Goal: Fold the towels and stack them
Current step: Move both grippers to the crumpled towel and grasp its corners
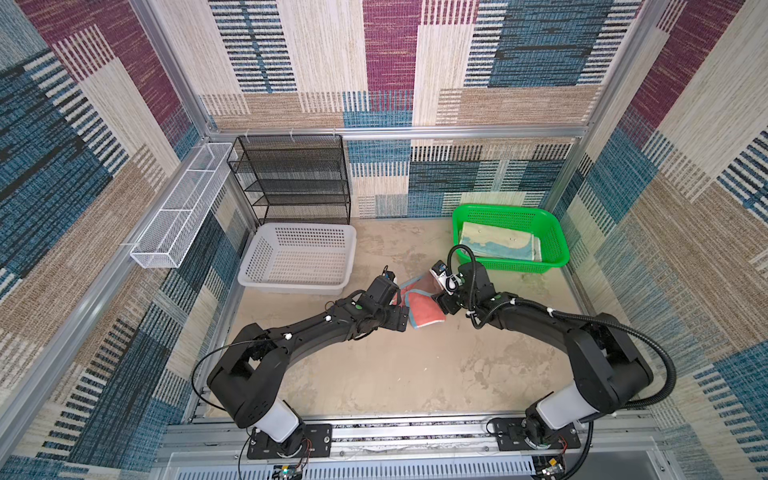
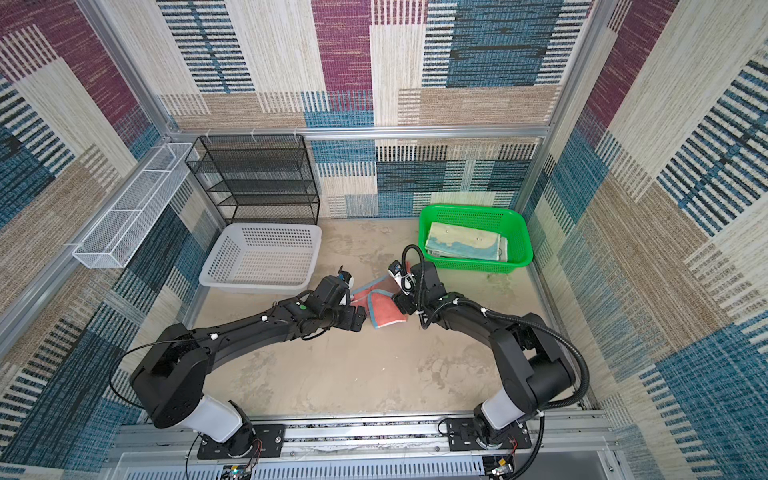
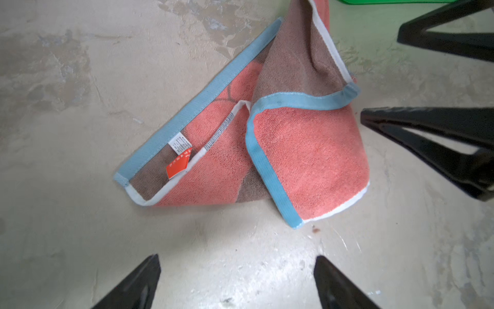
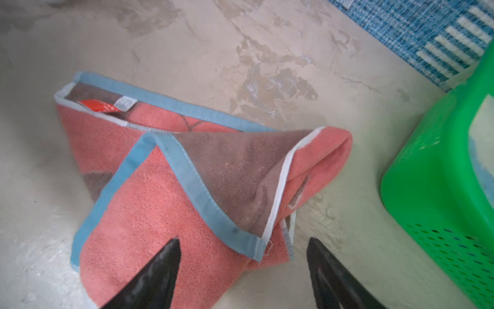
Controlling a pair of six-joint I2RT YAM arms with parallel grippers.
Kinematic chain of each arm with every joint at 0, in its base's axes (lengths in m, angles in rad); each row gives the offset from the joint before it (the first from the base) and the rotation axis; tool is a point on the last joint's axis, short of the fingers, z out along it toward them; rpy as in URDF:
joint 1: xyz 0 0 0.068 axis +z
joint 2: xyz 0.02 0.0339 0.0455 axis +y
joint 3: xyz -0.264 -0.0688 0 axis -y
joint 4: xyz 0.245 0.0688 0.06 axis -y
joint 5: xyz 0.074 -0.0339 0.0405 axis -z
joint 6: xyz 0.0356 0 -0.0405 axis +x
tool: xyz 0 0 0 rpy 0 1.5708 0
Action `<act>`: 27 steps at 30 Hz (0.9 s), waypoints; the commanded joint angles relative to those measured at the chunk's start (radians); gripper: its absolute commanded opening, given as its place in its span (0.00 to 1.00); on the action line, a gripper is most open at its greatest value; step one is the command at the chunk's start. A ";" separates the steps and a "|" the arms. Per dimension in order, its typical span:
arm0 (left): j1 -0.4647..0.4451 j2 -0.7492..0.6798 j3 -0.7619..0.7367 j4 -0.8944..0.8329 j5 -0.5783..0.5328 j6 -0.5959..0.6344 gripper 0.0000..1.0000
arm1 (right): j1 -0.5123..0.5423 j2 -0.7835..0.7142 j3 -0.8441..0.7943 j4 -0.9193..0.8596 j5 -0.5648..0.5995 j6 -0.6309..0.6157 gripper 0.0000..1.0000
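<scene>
A salmon and brown towel [image 1: 426, 309] [image 2: 386, 311] with blue and white edging lies loosely crumpled on the table between both grippers, one flap turned over itself [image 3: 307, 160] [image 4: 160, 214]. My left gripper [image 1: 398, 319] [image 2: 358, 318] [image 3: 236, 258] is open just off the towel's left side, with bare table between its fingers. My right gripper [image 1: 442, 302] [image 2: 402, 304] [image 4: 243, 239] is open over the towel's right side, its fingers straddling a blue-edged corner. A folded teal and cream towel [image 1: 498, 243] [image 2: 465, 243] lies in the green basket [image 1: 511, 209] [image 2: 473, 209].
An empty white basket [image 1: 307, 227] [image 2: 274, 227] stands to the left behind the left gripper. A black mesh shelf [image 1: 291, 178] stands at the back, and a white wire tray [image 1: 178, 208] hangs on the left wall. The green basket's wall [image 4: 441, 187] is close to the right gripper.
</scene>
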 commanded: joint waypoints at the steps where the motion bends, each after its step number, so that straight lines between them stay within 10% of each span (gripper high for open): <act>1: 0.000 -0.020 -0.034 0.109 0.039 -0.039 0.94 | 0.012 0.036 0.016 0.008 0.015 -0.063 0.74; 27: 0.000 0.092 -0.047 0.194 0.147 -0.084 0.92 | 0.026 0.155 0.040 0.132 0.040 -0.129 0.29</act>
